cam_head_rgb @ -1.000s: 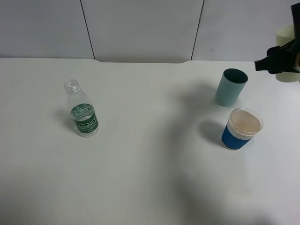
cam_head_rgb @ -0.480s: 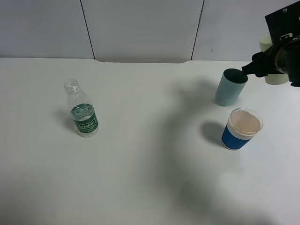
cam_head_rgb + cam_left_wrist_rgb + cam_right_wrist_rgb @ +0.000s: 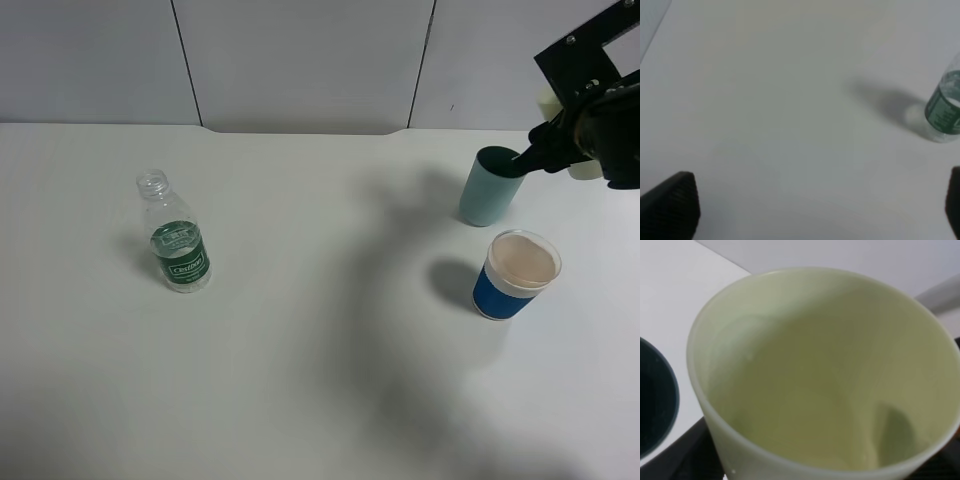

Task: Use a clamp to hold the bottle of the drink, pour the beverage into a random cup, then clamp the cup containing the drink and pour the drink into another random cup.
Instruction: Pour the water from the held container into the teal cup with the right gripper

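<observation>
1. The right gripper (image 3: 572,140) is clamped on the yellow-green cup (image 3: 830,390) and holds it up off the table (image 3: 320,380) at the far right.
2. From the high camera the black arm hides most of that cup; only pale slivers show at its edges. One dark fingertip reaches over the rim of the teal cup (image 3: 490,187).
3. The right wrist camera looks straight into the yellow-green cup. It has a plain, smooth, pale wall and a wide round mouth narrowing toward the bottom. I cannot tell whether there is liquid in it. The teal cup's dark mouth shows just beside it.
4. The blue-banded cup (image 3: 517,272) stands near the teal cup, closer to the front edge.
5. Only the left wrist camera shows the left gripper (image 3: 820,200). Its fingers are wide apart over bare table and hold nothing.
6. The bottle (image 3: 175,235) stands upright on the left of the table, well apart from the cups. It is clear and uncapped, with a green label in white lettering.
</observation>
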Motion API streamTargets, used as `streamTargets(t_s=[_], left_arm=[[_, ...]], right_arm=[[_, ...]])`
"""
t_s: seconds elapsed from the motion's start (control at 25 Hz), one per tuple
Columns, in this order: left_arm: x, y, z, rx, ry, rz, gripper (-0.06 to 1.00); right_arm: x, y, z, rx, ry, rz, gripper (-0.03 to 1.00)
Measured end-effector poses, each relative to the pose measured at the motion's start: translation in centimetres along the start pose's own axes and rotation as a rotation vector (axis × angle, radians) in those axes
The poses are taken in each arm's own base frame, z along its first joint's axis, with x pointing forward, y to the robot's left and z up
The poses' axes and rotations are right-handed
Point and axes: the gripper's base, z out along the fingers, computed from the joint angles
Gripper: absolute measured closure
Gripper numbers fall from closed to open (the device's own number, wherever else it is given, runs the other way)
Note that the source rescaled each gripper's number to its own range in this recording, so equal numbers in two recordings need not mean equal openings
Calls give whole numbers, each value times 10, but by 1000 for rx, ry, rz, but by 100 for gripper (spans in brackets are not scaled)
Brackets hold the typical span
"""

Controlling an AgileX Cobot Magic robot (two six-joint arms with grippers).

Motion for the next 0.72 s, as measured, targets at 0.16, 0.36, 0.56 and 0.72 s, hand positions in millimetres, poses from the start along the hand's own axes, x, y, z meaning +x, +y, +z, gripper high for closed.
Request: streamTargets(t_s=[0.16,0.36,0.56,0.72], left_arm=[[0,0,0,0,0,0,-6],[0,0,0,1,0,0,-6],[0,0,0,1,0,0,-6],[0,0,0,1,0,0,-6]], right_arm=[[-1,0,0,4,-13,-62,96],[-1,0,0,6,-13,-129,96],[-2,-1,0,12,-12,-177,96],[-12,-4,4,42,-19,-262,96]])
